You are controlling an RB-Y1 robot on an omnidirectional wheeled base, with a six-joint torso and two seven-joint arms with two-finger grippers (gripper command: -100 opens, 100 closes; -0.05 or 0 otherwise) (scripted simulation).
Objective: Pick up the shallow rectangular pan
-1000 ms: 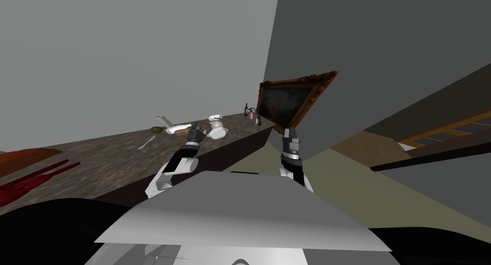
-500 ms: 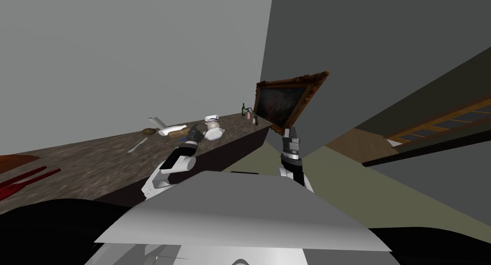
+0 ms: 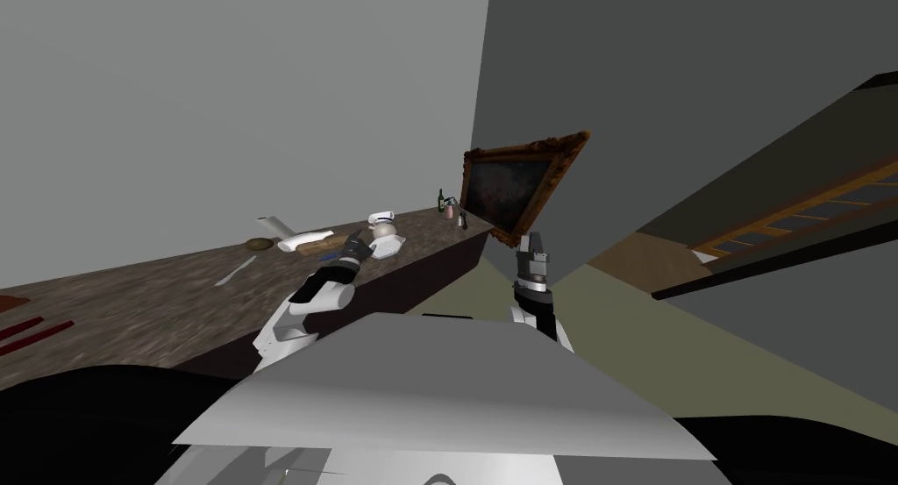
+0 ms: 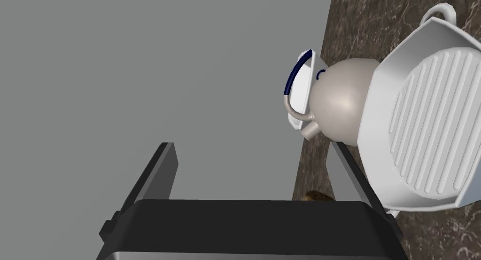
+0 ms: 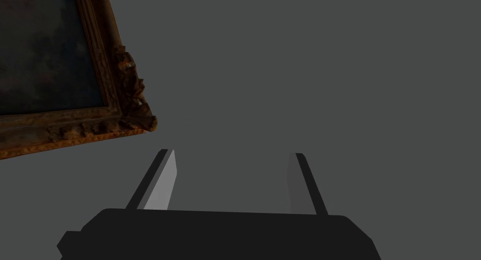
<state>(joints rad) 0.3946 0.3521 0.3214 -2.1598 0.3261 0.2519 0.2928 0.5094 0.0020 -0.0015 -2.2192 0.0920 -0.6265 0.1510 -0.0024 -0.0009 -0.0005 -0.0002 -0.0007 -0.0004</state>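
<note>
The grasp is not yet made: the pan point(image 4: 425, 130) lies flat on the brown marbled desk point(image 3: 131, 304), ridged bottom up to view, touching or just beside a round kettle point(image 4: 340, 102). The left pincer point(image 4: 253, 177) is spread and holds nothing; the pan sits outside its 2 fingers, just beyond 1 of them. From the head camera the pan is at about 3 o'clock of that pincer. What is left, I judge: line up, close, lift. The right pincer point(image 5: 230, 182) is spread too, off the desk.

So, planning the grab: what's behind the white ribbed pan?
A round beige kettle, its near side covered by the pan's rim; beyond it, a white dish, partly covered too.
</note>
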